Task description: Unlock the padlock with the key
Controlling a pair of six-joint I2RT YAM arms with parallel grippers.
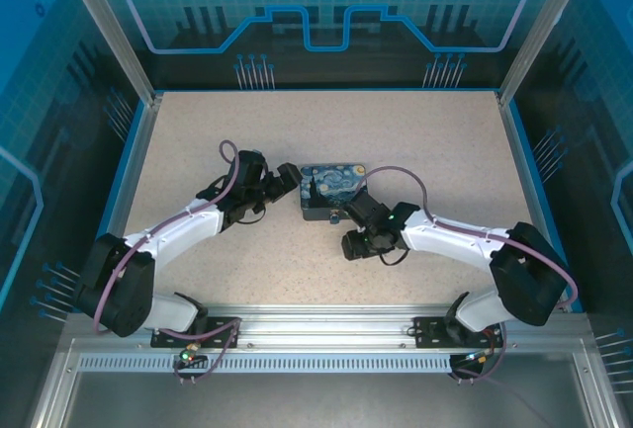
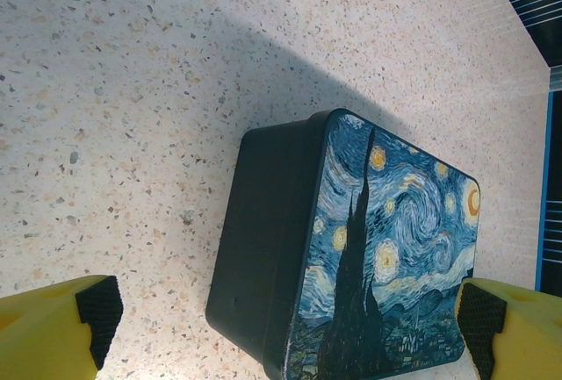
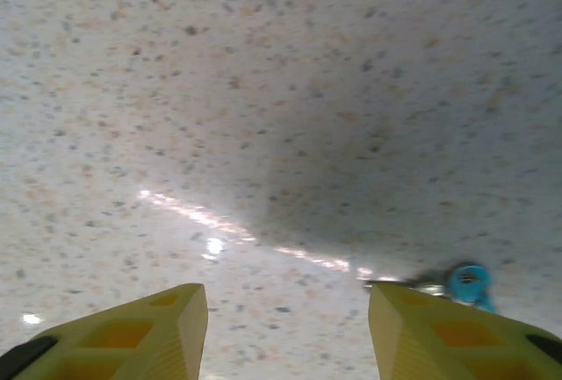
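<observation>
The night-sky printed box (image 1: pixel 331 189) lies mid-table. A small padlock (image 1: pixel 336 217) sticks out of its near long side. My left gripper (image 1: pixel 288 180) is at the box's left end. In the left wrist view it (image 2: pixel 290 327) stands wide open, its yellow fingers (image 2: pixel 61 327) spread to either side of the box (image 2: pixel 386 248) without touching it. My right gripper (image 1: pixel 354 218) hovers low over the table just in front of the box. It (image 3: pixel 288 327) is open with nothing between its fingers. The key (image 3: pixel 439 285), a thin metal sliver with a blue head, lies on the table by the right fingertip.
The speckled tabletop (image 1: pixel 415 141) is bounded by blue side rails and a metal frame (image 1: pixel 316 324) at the near edge. Purple cables run along both arms. The box's edge shows at the top of the right wrist view.
</observation>
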